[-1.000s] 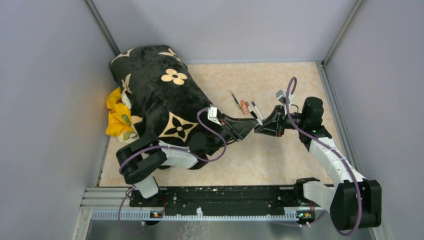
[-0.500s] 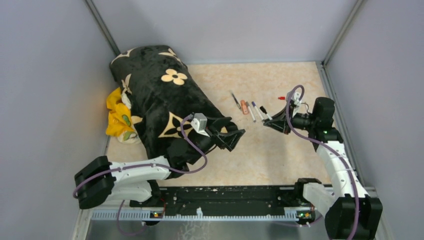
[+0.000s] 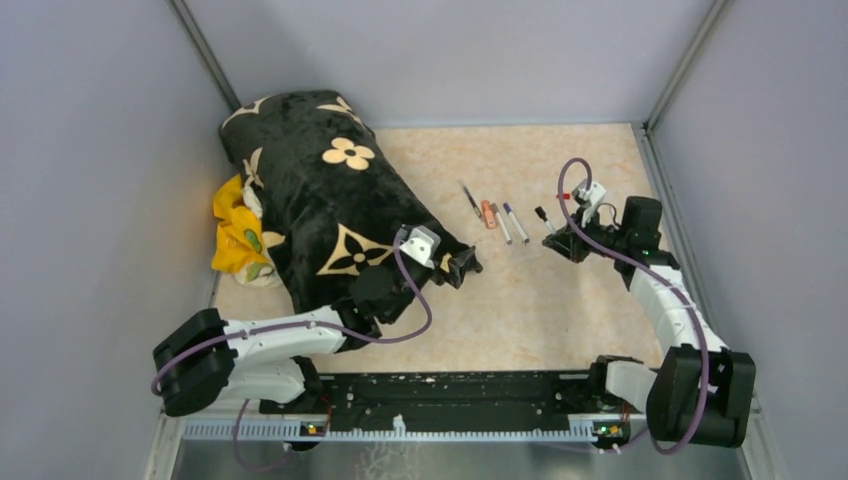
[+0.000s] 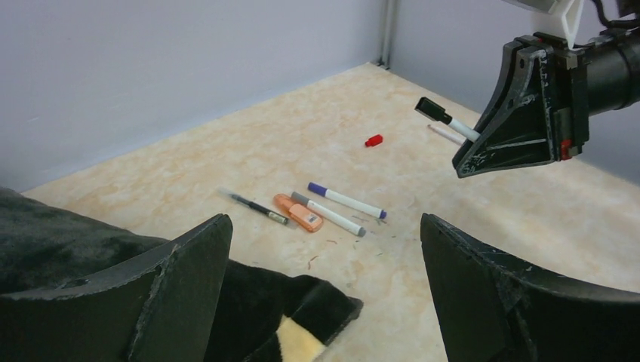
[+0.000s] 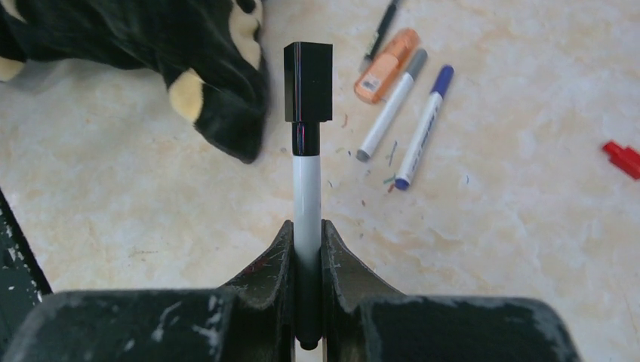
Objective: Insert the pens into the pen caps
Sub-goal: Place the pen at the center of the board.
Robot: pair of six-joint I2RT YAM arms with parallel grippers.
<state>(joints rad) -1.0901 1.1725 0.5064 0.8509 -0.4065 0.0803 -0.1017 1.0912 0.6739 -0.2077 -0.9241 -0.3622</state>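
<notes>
Beige marbled table (image 3: 520,310) lying between grey walls. Right gripper (image 5: 308,226) clenching white marker (image 5: 306,188) by barrel, above table; black cap (image 5: 308,81) sitting on its tip, looking seated. Left gripper (image 3: 462,265) hanging spread, empty, beside black blanket (image 3: 320,200). Thin dark pen (image 4: 253,205), orange marker (image 4: 298,213), grey-capped marker (image 4: 332,217), purple-capped marker (image 4: 347,200) lying in row. Red cap (image 4: 373,140) lying alone, apart. Judging: black pairing finishing; next calling for setting marker down, then finding pen for red cap

Grey walls (image 3: 450,60), beige marbled tabletop (image 3: 530,310)
</notes>
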